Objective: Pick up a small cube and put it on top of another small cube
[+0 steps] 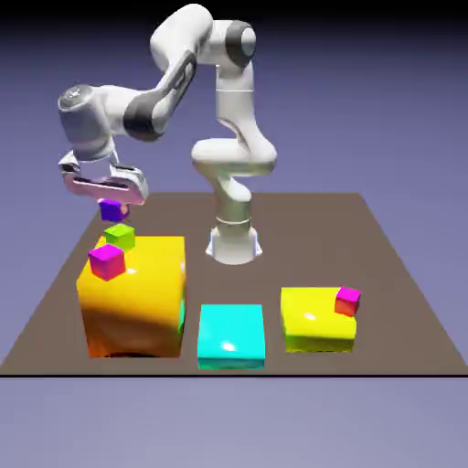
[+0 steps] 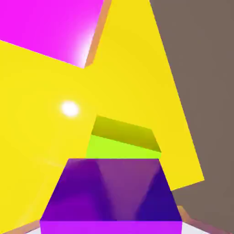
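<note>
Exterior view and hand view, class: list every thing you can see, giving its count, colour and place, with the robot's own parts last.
Table: one, brown, under everything.
Big block: one, yellow-orange, front, exterior view's left.
Lime-green small cube: one, on the big block's far edge.
Magenta small cube: one, on the big block, nearer the camera.
Flat cyan block: one, front middle.
Low yellow block: one, exterior view's right.
Magenta-and-red small cube: one, on the low yellow block's corner.
Indigo small cube: one, held just above the lime-green small cube.
Arm: one, white.
Gripper: one, shut on the indigo small cube.
</note>
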Robot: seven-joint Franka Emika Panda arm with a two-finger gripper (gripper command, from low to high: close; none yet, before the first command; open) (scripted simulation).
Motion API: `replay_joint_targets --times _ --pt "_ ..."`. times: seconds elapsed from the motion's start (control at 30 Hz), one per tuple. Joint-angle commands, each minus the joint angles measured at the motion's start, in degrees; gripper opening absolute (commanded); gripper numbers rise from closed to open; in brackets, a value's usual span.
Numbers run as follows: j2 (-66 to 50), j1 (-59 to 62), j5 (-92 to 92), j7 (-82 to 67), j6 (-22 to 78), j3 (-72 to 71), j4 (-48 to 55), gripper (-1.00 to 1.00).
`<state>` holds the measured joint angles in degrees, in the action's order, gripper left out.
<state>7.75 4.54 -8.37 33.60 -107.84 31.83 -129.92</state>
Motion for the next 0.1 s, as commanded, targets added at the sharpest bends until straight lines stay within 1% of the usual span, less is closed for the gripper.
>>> replay_joint_targets --times 0.0,0.03,0.07 --pt "0.00 0.00 -0.17 0.05 -0.02 0.00 0.00 1.00" --pt "0.00 0.00 -0.17 0.05 -0.02 0.00 0.00 1.00" --pt "0.30 -0.12 -0.13 0.07 2.33 -0.19 2.07 1.00"
